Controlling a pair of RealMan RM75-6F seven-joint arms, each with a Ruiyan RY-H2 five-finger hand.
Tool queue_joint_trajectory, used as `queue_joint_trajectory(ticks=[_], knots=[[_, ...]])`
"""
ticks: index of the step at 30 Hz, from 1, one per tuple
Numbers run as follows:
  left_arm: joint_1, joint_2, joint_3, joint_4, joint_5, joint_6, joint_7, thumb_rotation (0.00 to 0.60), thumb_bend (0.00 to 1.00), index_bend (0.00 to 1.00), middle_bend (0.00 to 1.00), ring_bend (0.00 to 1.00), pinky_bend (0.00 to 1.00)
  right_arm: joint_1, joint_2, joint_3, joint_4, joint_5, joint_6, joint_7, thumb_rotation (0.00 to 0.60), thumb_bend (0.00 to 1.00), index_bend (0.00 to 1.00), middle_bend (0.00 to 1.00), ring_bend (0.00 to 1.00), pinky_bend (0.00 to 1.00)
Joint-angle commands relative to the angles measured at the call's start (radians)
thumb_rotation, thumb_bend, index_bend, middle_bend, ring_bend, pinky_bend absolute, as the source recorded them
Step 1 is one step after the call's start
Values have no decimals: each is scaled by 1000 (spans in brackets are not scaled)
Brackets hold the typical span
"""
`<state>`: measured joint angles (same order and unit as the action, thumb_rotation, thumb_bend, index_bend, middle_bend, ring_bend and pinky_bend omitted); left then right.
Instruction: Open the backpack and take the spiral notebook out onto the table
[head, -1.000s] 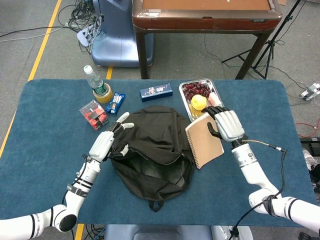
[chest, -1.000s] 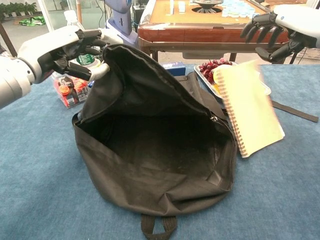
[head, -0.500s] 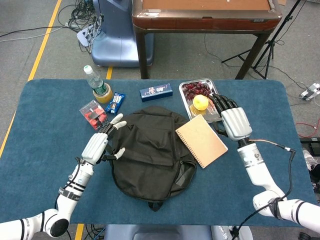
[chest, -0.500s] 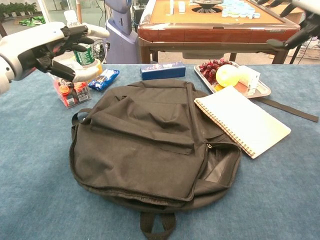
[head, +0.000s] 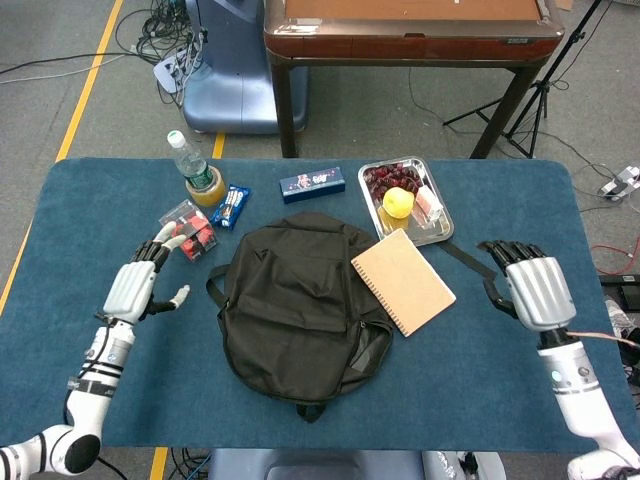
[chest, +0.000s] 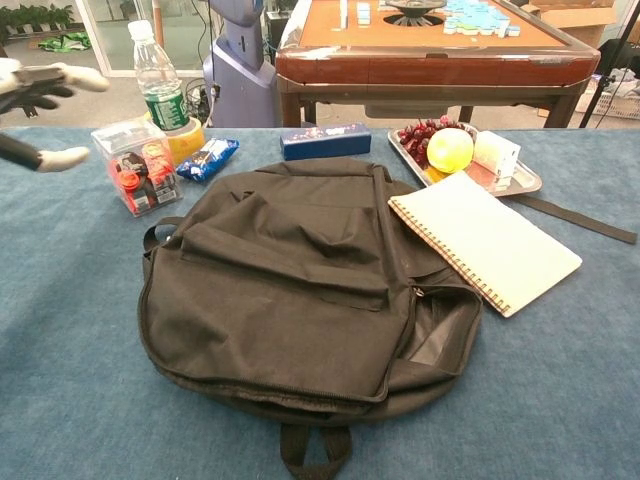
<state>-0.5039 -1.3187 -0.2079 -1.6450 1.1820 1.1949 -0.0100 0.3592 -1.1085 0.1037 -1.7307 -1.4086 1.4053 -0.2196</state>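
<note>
The tan-covered spiral notebook lies flat on the blue cloth-covered table, out of the bag, its wire-bound edge touching the right side of the slack black fabric backpack, whose zip gapes open on that side. It looks light and fairly stiff, a thin card cover that would flex a little; lying flat, it is best taken by sliding fingers under the free long edge away from the spiral, or pinching a corner that overhangs nothing, since the cover is likely smooth and could slip. The backpack looks soft and floppy, so it would sag wherever gripped; its top loop or zip edge gives the surest hold. The left hand hovers well to the left of the backpack with fingers spread and grasping nothing; the right hand hangs well to the right of the notebook, its fingers likewise released and empty. Counted: one notebook, one backpack, and beyond the fingers, one metal tray holding one yellow round fruit, some dark red fruit and a small packet, one dark blue box, one snack wrapper, one clear plastic box of red bits, one plastic water bottle.
</note>
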Motion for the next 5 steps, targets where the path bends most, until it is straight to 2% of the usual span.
queue_joint_trajectory(ticks=[1, 5], knots=[[54, 38, 41, 18, 35, 57, 10, 600, 326, 152, 0, 0, 36, -72, 20, -50, 3, -34, 56, 41, 600, 423, 346, 371, 352, 421], [121, 66, 84, 32, 76, 129, 13, 600, 326, 171, 0, 0, 36, -141, 22, -85, 21, -61, 119, 79, 600, 423, 352, 373, 352, 421]])
